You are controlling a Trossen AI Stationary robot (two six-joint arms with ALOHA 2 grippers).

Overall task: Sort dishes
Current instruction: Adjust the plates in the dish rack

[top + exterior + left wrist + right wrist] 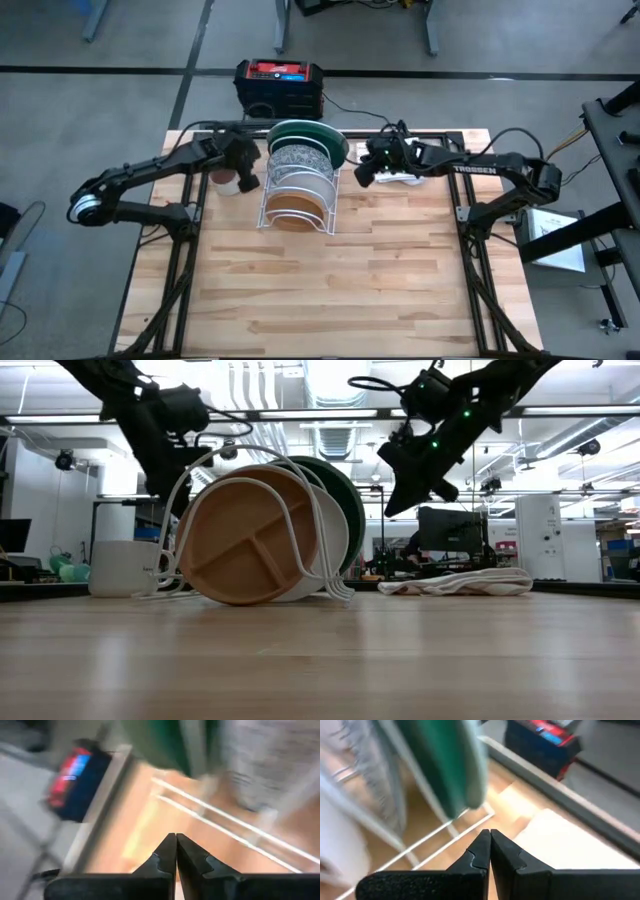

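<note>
A: From the high view, how far along is the sorting?

B: It looks finished, or nearly. All four dishes stand on edge in the white wire rack (266, 205) at the far middle of the counter (330, 290): the dark green plate (337, 138) at the back, then the grey-speckled plate (300, 158), the plain white plate (300, 182), and the tan-brown plate (298, 207) nearest the front. I see no dish lying loose on the boards.

A: And the arms?

B: The left end effector (246, 180) sits just beside the rack's left side, above the pink-and-white mug (227, 183). The right end effector (364, 172) is just off the rack's right side, over the folded white cloths (400, 176). Both arms are stretched inward toward the rack.

A: Does the low view agree?

B: Yes. The tan-brown plate (245, 540), which has divided compartments, leans at the front, the white one (333, 540) behind it and the green one (345, 495) at the back. Both end effectors hang well clear of the boards, the left (175, 485) by the rack's top loop, the right (395, 505) apart from the plates, above the cloths (460, 582).

A: The left wrist view?

B: The left end effector (176, 842) is closed, fingers pressed together on nothing, pointing along the rack's base wires (225, 817).

A: The right wrist view?

B: Likewise: the right end effector (490, 840) is closed and empty, with the green plate's rim (455, 765) ahead of it. I'd judge little remains but pulling the arms away.
</note>
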